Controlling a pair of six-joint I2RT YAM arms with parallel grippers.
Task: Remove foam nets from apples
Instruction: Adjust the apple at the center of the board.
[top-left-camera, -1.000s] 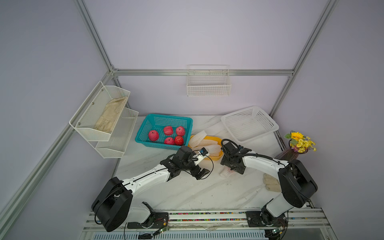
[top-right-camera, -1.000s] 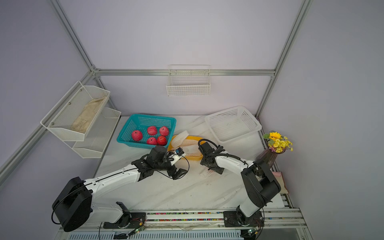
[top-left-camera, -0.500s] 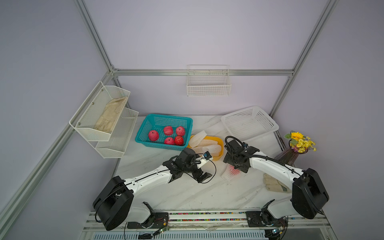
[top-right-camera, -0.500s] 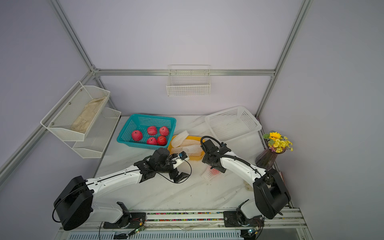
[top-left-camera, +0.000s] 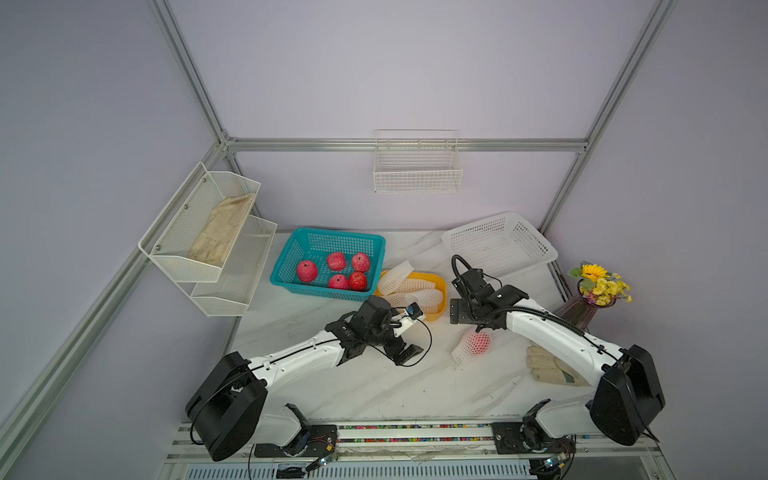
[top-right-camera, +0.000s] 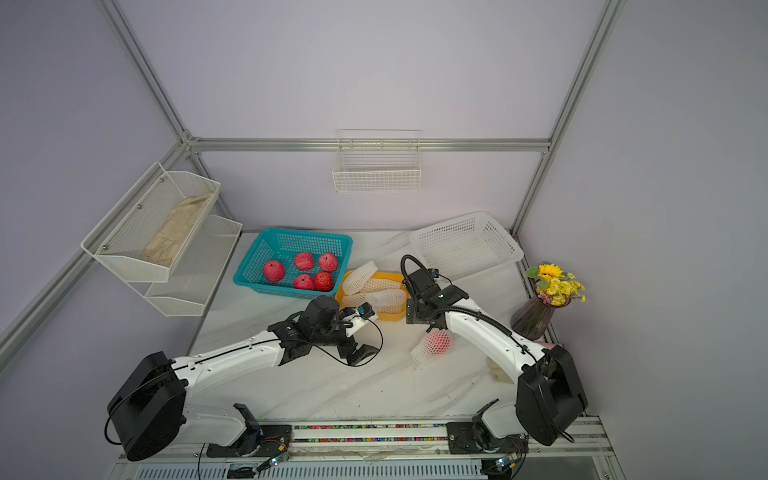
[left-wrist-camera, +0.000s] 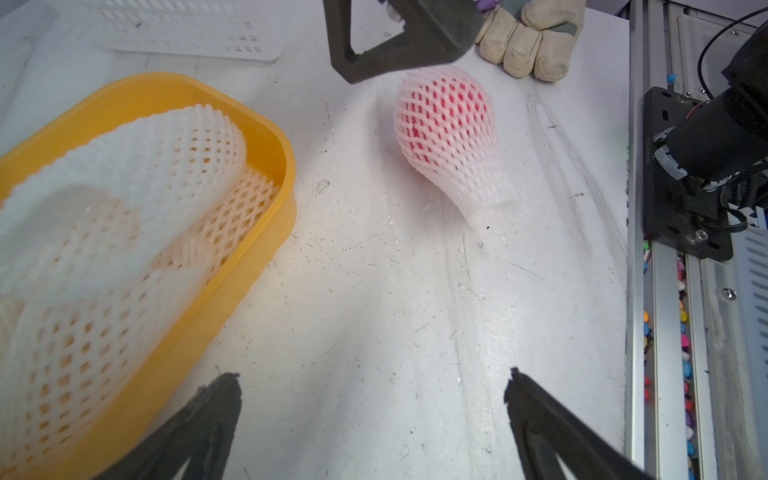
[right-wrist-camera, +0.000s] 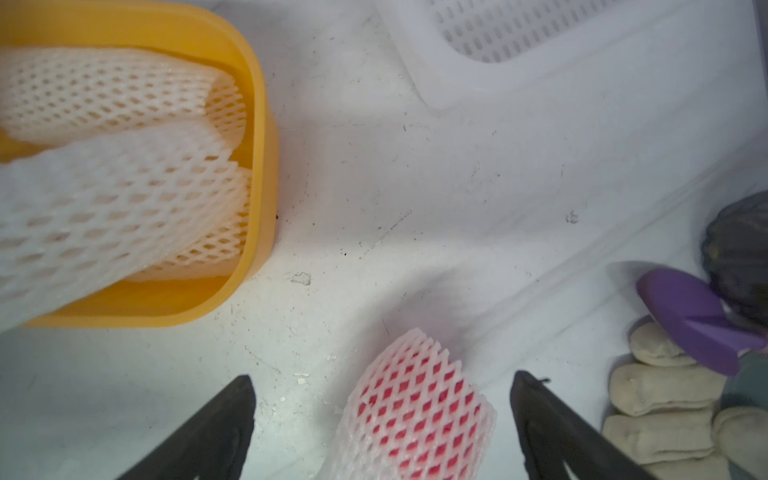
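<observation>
Right wrist view: right end effector (right-wrist-camera: 382, 376), open and empty, hangs over the apple (right-wrist-camera: 415, 415); clamp it, letting left end effector (left-wrist-camera: 372, 374), likewise open, pull the foam net (left-wrist-camera: 478, 183).

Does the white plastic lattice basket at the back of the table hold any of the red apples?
No, the white lattice basket shows only its bare floor; five bare red apples lie in the teal plastic basket.
</observation>
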